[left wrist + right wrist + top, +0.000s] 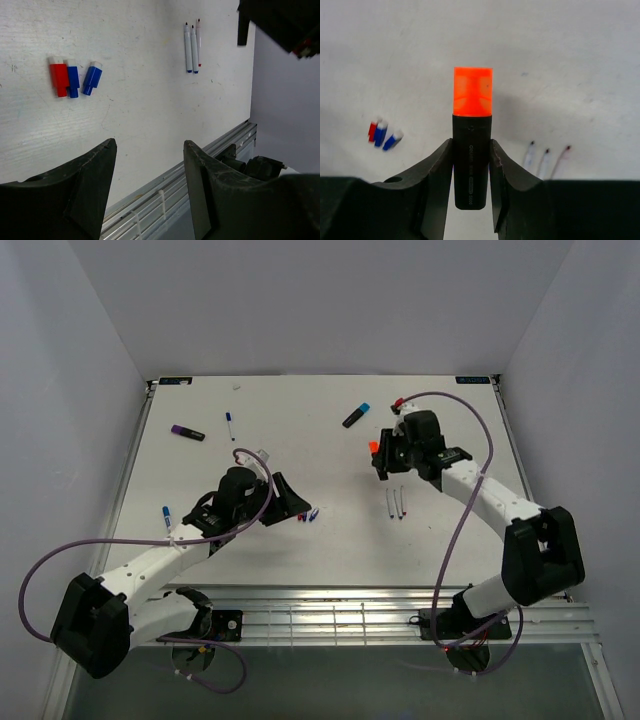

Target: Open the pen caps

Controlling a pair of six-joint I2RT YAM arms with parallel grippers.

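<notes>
My right gripper [470,144] is shut on the black body of a highlighter [471,165], held above the table with its orange cap [473,92] on and sticking out past the fingertips; from above, that orange cap [374,448] shows at the gripper's left. My left gripper [150,150] stands open and holds nothing, low over the table's near side. Just beyond it lie three loose small caps, one red cap [58,76] and two blue caps [73,80]. Three thin uncapped pens [192,45] lie side by side between the arms.
A purple-capped highlighter [187,432] and a slim blue-capped pen [230,425] lie at the back left. A blue-capped highlighter [356,415] lies at the back centre. A blue-capped piece [166,512] sits by the left arm. A metal rail [330,615] runs along the near edge.
</notes>
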